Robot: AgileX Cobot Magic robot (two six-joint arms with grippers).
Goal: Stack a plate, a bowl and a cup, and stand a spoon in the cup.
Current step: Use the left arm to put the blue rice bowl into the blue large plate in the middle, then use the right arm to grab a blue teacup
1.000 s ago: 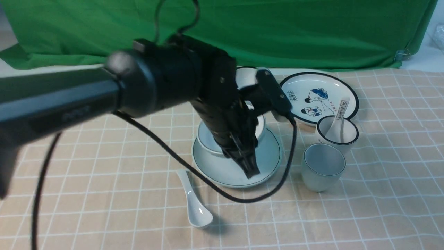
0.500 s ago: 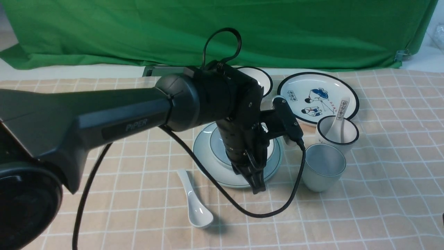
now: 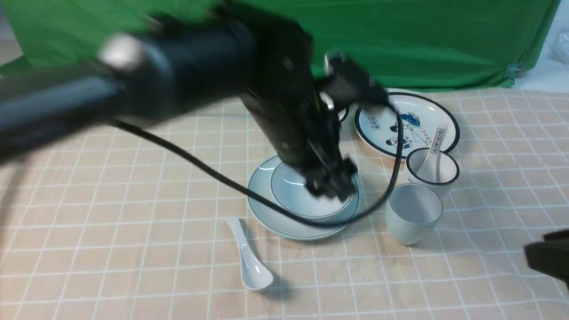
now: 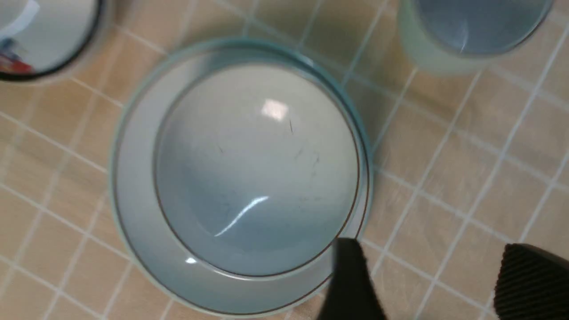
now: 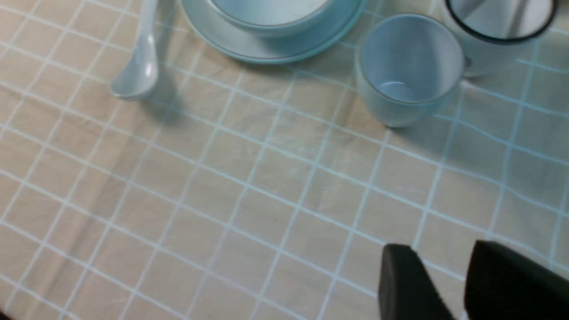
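Plain bowl is sitting upright inside the plain plate, a bit off-centre, toward the robot's right; both are resting flat on the checked surface. Plain cup is standing upright to the right of the plate, apart from it. Plain spoon is lying on the surface on the near side of the plate, handle pointing away from the robot, scoop toward it. Left pincer is hanging above the bowl area, jaws standing apart, holding nothing; its arm is blurring in the front view. Right pincer is hovering at the near right, also apart at the tips, nothing between them. Printed cup is standing just behind the plain cup, can't tell if touching; printed spoon is leaning in it. Cartoon plate is lying behind that. Black-rimmed bowl is sitting beyond the plain plate, mostly hidden by the left arm in front view. Green cloth is hanging across the back.
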